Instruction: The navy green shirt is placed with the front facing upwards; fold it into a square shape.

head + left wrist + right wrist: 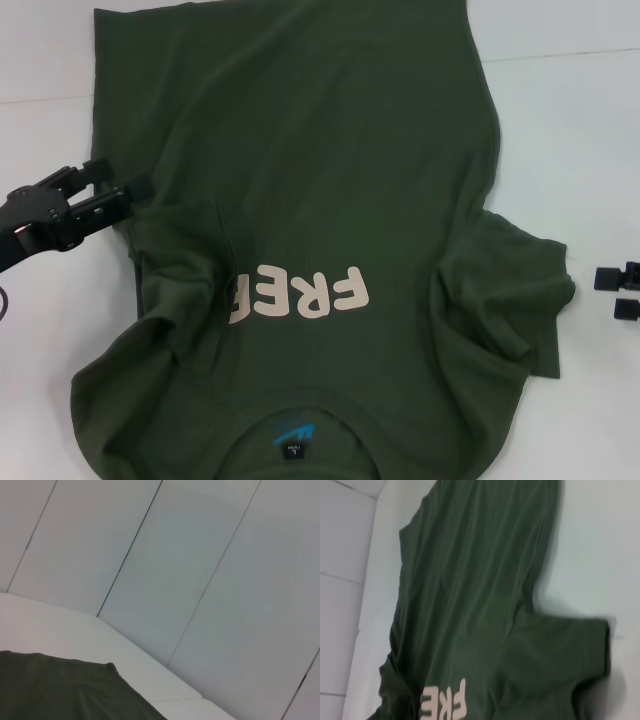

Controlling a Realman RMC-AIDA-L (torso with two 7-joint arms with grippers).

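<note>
The navy green shirt [330, 180] lies front up on the white table, its collar and blue logo [295, 435] nearest me. The pale "FREE" letters [310, 293] are partly covered on the left, where the left sleeve [185, 250] is folded in over the chest. My left gripper [120, 177] is at the shirt's left edge with its fingers apart; one fingertip [142, 186] is above the cloth edge. My right gripper [613, 293] is open and empty just above the table, right of the spread right sleeve [520, 290]. The shirt also shows in the right wrist view [470, 595] and the left wrist view [60, 690].
The white table [580, 150] has a seam line running across the far side. Pale wall panels [200, 570] stand behind the table in the left wrist view. The shirt's hem reaches the far top of the head view.
</note>
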